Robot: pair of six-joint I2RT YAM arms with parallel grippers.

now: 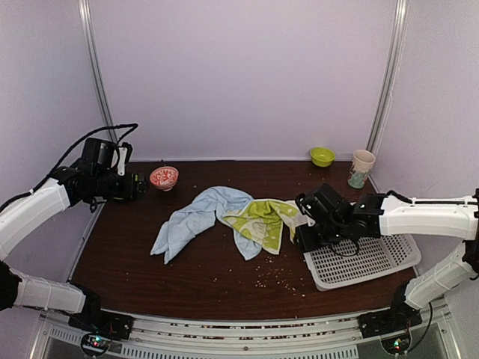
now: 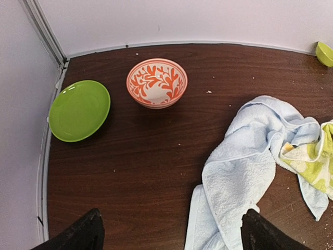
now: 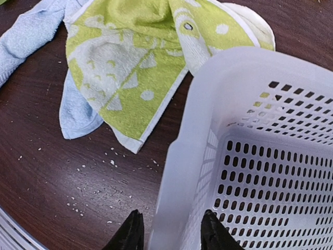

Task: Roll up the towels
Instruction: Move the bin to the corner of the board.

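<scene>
Worktop (image 1: 224,277) of dark brown wood carries everything, closed in by pale walls (image 1: 239,75). Left arm (image 1: 34,213) reaches toward the far-left corner. The left gripper (image 2: 173,233) hangs above bare wood, its jaws wide apart with nothing between them. Right arm (image 1: 426,215) stretches in from the right side. The right gripper (image 3: 171,235) sits at the left end of a white perforated basket (image 1: 374,262), and its jaws straddle the basket's rim — whether they press on it I cannot tell.

Pale blue towel (image 1: 198,217) lies crumpled and unrolled in the middle of the worktop, trailing toward the near left. Lime-green and cream towel (image 1: 262,218), also unrolled, is bunched just to its right. It overlaps the blue cloth and reaches up to the basket's left end.

Green plate (image 2: 79,110) rests at the far left by the wall, with an orange-patterned bowl (image 2: 156,82) near it but not touching. A pale cup (image 1: 361,168) and a small green bowl (image 1: 322,155) stand in the far-right corner. Crumbs (image 1: 277,277) — pale specks — are scattered on the wood in front of the towels and the basket.
</scene>
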